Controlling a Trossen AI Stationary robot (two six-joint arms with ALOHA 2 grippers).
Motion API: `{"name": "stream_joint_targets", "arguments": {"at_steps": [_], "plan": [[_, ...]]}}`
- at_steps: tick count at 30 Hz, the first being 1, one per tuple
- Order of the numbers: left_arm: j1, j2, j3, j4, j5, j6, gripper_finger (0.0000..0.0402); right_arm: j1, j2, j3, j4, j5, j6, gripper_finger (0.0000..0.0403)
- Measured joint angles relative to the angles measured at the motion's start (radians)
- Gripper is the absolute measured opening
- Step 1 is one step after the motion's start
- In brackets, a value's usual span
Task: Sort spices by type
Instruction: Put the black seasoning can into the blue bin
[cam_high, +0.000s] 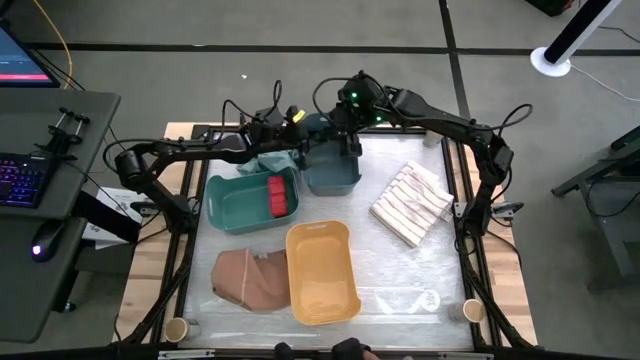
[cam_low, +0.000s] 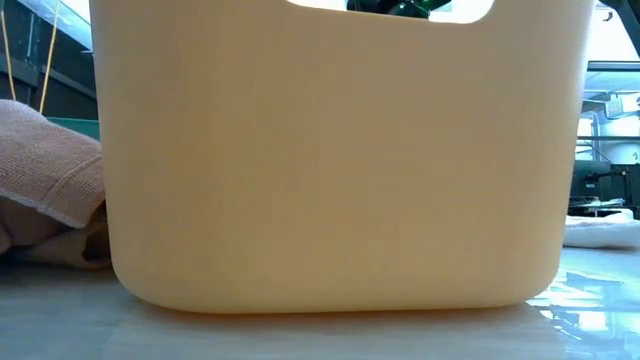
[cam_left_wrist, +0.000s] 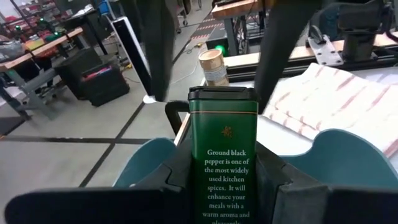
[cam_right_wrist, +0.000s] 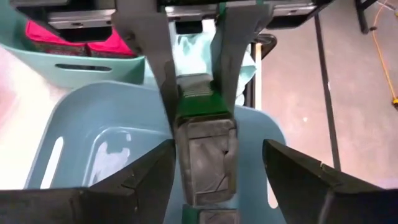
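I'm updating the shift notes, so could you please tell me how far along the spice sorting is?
Done: red boxes lie in the green bin. In hand: the left gripper holds a black pepper tin over the blue bin, with the right gripper open around it, seemingly a handover. Left: tan jars stand outside the bins; the yellow bin looks empty.

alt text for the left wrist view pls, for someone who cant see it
A dark green black pepper tin stands upright, clamped in the left tool, with the blue bin curving just behind it. Two dark fingers of the other arm hang on either side of the tin's top, and a tan round jar and a striped cloth sit beyond.
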Motion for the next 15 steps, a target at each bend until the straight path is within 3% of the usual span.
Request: {"name": "stream_joint_targets", "arguments": {"at_steps": [15], "plan": [[-0.012, 0.002, -0.002, 0.051, 0.005, 0.002, 0.0090, 0.027, 0.014, 0.000, -0.013, 0.009, 0.003, 0.0167]]}}
